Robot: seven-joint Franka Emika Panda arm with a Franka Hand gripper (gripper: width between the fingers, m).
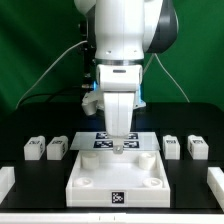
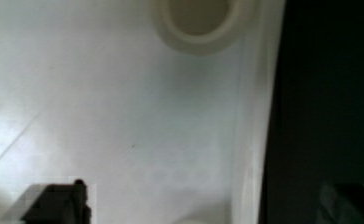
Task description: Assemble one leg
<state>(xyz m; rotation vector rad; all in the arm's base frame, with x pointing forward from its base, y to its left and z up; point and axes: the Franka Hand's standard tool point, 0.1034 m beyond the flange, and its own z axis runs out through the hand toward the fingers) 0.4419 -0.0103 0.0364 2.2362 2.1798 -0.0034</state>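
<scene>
The large square white tabletop lies on the black table in front of the arm. My gripper hangs just above its far edge, near the middle. Four small white legs with tags stand in a row: two at the exterior view's left and two at its right. In the wrist view the gripper is open and empty over the tabletop's surface. A round socket and the tabletop's side edge show there. One dark fingertip is plain; the other is faint against the black table.
The marker board lies just behind the tabletop, partly hidden by the gripper. White blocks sit at the front left and front right of the table. A green curtain and cables are behind the arm.
</scene>
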